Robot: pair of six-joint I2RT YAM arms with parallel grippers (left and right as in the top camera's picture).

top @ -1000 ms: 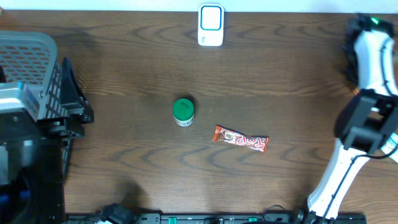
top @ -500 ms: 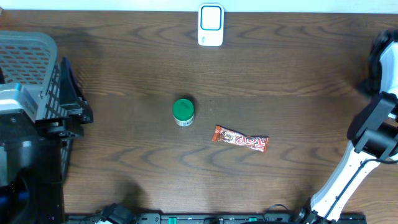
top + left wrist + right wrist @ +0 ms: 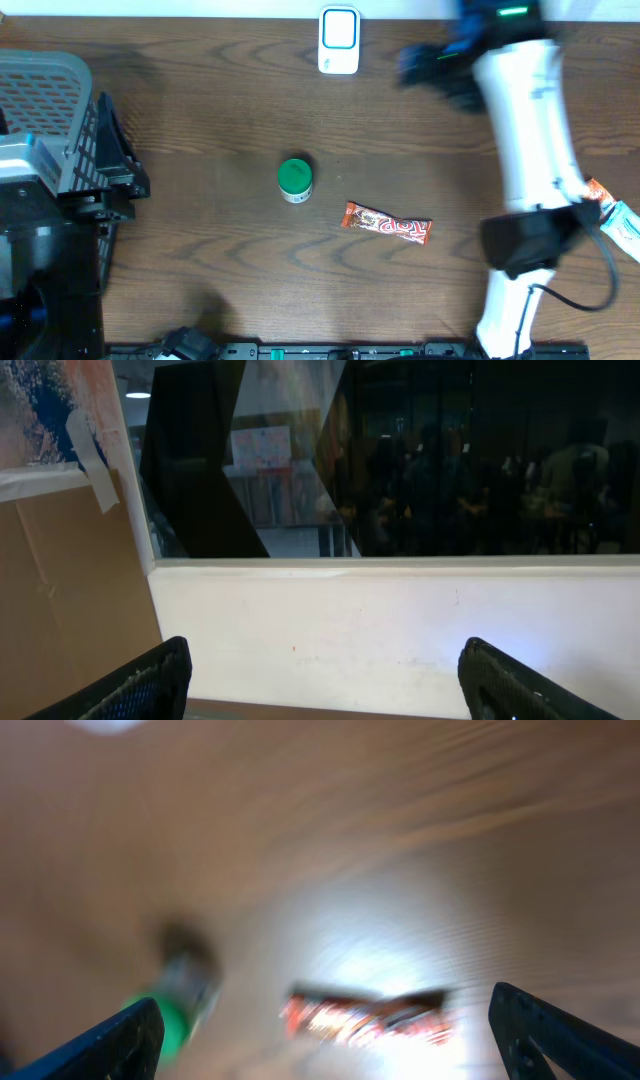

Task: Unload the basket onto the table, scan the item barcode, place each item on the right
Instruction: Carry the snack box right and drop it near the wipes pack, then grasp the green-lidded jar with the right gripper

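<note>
2 grippers stand with jaws wide apart and nothing between them. From overhead the right gripper [image 3: 432,62] shows as a dark blur at the far side of the bench [image 3: 200,270], at the end of its white arm [image 3: 530,120]. The white scanner [image 3: 339,40] with its blue face stands near it, toward the left arm's side. The candy bar [image 3: 387,224] lies flat on the bench, well apart from this gripper, back toward the robot's edge. The green-capped jar [image 3: 294,178] stands just beyond the bar on the left arm's side, not touching it. The right wrist view is smeared, yet it shows both items ahead of the spread fingers [image 3: 120,1040], the bar roughly midway between them and the jar close to the left one. The left gripper [image 3: 325,680] is raised and faces a white wall [image 3: 400,630] and a dark window [image 3: 450,460]; a grey basket [image 3: 40,85] sits beside that arm. 2 small packets [image 3: 610,205] lie behind the right arm's elbow.
</note>
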